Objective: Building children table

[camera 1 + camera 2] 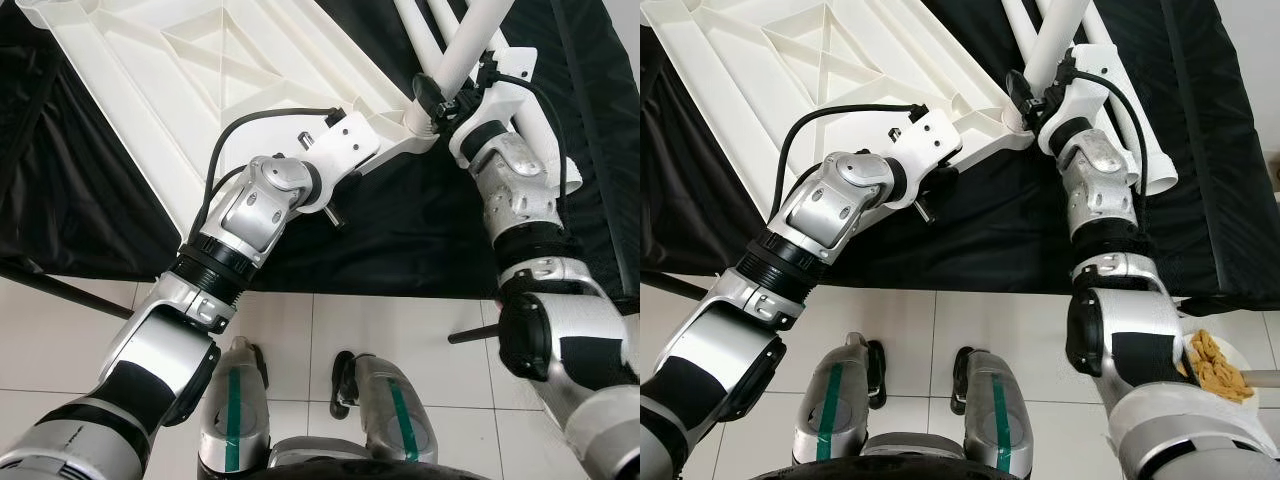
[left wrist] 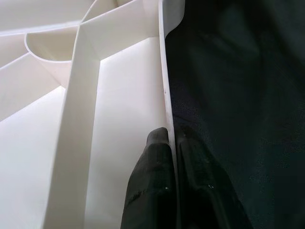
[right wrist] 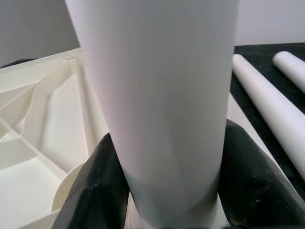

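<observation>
white ribbed tabletop lying underside-up on a black cloth, filling the upper left of the left eye frame, its near corner reaching toward upper centre; left end effector at that corner's edge, fingers closed on the thin rim wall, one finger on the ribbed inner side, the other on the outer side against the cloth; white leg tube rising at a tilt from the corner socket toward the top edge, upper centre-right of the frame; right end effector clamped around the tube low down, a black finger pressed to each side of it, just above the round socket; spare leg tubes lying on the cloth along the upper right, just beyond the right forearm, two of them visible in the right wrist view beside the held tube; tiled floor across the lower half of the frame, with the robot's own legs at bottom centre; thin dark rod on the tiles at right; crumpled tan cloth on a round white surface at the lower right of the right eye frame.
</observation>
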Robot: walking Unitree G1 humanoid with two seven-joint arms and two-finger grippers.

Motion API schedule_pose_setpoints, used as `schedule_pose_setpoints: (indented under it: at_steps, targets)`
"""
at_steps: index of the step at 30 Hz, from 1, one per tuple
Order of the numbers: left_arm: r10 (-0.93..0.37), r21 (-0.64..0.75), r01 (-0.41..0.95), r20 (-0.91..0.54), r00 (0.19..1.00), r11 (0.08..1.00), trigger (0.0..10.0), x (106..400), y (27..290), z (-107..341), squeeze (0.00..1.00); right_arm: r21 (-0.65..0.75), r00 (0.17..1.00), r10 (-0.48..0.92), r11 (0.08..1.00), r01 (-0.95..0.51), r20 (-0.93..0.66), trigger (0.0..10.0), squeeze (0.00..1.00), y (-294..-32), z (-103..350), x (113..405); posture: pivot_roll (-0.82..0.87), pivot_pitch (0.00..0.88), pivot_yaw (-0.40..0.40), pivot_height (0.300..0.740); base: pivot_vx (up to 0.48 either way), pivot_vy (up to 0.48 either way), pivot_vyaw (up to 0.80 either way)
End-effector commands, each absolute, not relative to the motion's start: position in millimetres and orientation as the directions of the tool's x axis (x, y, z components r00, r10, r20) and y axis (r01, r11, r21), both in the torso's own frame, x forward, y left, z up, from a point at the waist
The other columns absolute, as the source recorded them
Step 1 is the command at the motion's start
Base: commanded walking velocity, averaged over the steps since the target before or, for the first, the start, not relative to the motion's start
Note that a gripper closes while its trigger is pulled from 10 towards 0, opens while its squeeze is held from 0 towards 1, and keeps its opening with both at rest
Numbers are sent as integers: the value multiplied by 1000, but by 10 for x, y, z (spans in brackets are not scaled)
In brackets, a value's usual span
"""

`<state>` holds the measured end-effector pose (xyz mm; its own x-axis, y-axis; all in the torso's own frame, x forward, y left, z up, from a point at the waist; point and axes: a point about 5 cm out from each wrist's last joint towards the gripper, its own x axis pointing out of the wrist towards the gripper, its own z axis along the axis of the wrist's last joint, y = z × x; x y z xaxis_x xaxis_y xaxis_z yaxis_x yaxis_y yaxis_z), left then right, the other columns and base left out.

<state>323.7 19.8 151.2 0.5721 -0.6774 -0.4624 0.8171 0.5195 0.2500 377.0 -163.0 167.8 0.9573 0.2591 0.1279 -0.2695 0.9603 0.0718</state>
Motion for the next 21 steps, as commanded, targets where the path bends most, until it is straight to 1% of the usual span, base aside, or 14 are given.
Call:
schedule_pose_setpoints:
  at_steps: [1, 3, 5, 7, 9, 10, 13, 16, 17, 19, 21]
  targets:
    - [-721, 276, 832, -415, 555, 482, 10000, 3178, 67, 1627, 0, 127, 958, 267, 952, -278, 100, 10000, 0, -1522, 1589, 3754, 49, 65, -23, 740, 0, 0, 0]
    - [-722, 276, 833, -415, 554, 481, 10000, 3175, 65, 1627, 0, 136, 965, 242, 957, -255, 103, 10000, 0, -1493, 1588, 3745, 49, 65, -23, 740, 0, 0, 0]
    - [-724, 276, 834, -414, 552, 478, 10000, 3168, 61, 1630, 0, 155, 979, 177, 969, -192, 104, 10000, 0, -1429, 1595, 3731, 53, 62, -24, 740, 0, 0, 0]
    - [-724, 276, 834, -414, 552, 478, 10000, 3168, 61, 1630, 0, 155, 979, 177, 969, -192, 104, 10000, 0, -1429, 1595, 3731, 53, 62, -24, 740, 0, 0, 0]
    - [-724, 276, 834, -415, 551, 477, 10000, 3166, 62, 1631, 0, 169, 986, 134, 974, -149, 97, 10000, 0, -1415, 1594, 3725, 53, 63, -23, 740, 0, 0, 0]
    - [-724, 276, 834, -415, 551, 477, 10000, 3166, 62, 1631, 0, 169, 986, 134, 974, -149, 97, 10000, 0, -1415, 1594, 3725, 53, 63, -23, 740, 0, 0, 0]
    - [-724, 275, 835, -416, 551, 477, 10000, 3163, 67, 1632, 0, 172, 995, 43, 983, -59, 94, 10000, 0, -1375, 1603, 3716, 54, 67, -24, 740, 0, 0, 0]
    - [-724, 276, 835, -416, 551, 477, 10000, 3164, 68, 1632, 0, 171, 995, 25, 984, -41, 97, 10000, 0, -1363, 1608, 3712, 54, 67, -24, 740, 0, 0, 0]
    - [-724, 276, 835, -416, 551, 477, 10000, 3162, 66, 1631, 0, 173, 996, -1, 985, -15, 91, 10000, 0, -1342, 1602, 3705, 54, 67, -24, 740, 0, 0, 0]
    - [-724, 276, 835, -416, 551, 477, 10000, 3162, 66, 1631, 0, 173, 996, -1, 985, -15, 91, 10000, 0, -1342, 1602, 3705, 54, 67, -24, 740, 0, 0, 0]
    - [-725, 274, 836, -415, 549, 476, 10000, 3159, 62, 1632, 0, 160, 990, -135, 979, 127, 46, 10000, 0, -1305, 1549, 3687, 52, 71, -25, 740, 0, 0, 0]
